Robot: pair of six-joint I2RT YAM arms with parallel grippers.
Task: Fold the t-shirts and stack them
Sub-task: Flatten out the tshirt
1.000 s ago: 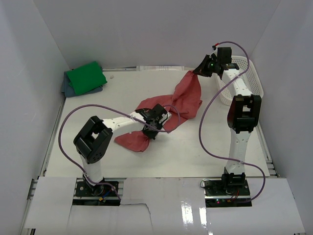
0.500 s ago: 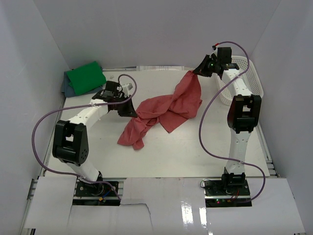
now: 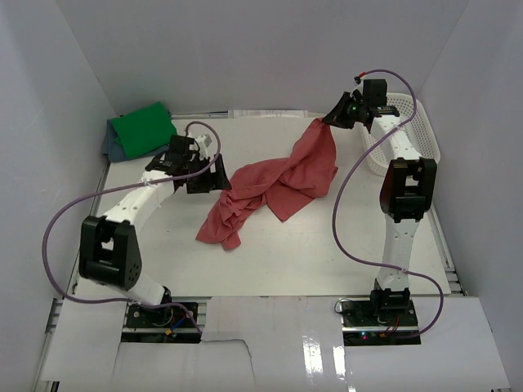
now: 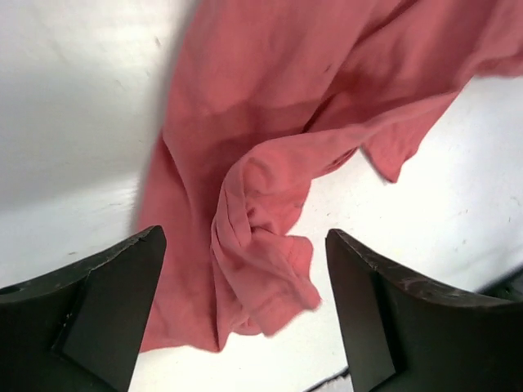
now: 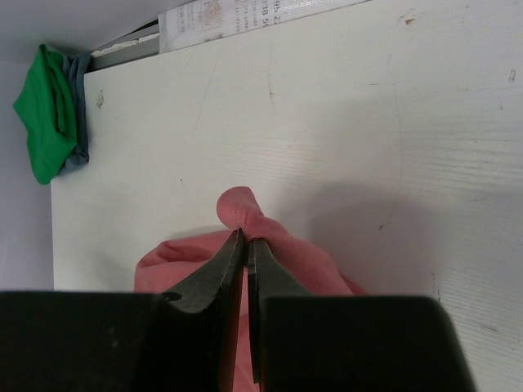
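Over in the counter's [image 3: 327,245] far left corner, the green t-shirt [image 3: 143,129] lies folded on the blue-grey t-shirt [image 3: 117,149]. The left claw [image 3: 211,175] hovers with jaws spread wide, holding nothing, over the left part of the brick-red t-shirt [image 3: 278,184], which sprawls crumpled across the counter's middle. The shirt's far right end is pinched in the tightly closed right claw [image 3: 328,120] and lifted beside the white basket [image 3: 417,131] at the right edge.

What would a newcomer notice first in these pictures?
The brick-red t-shirt sprawls crumpled on the table, one end pinched up by the right gripper near the white basket. The left gripper hangs open over its left edge. A folded bright green shirt lies on a blue-grey one in the far left corner.
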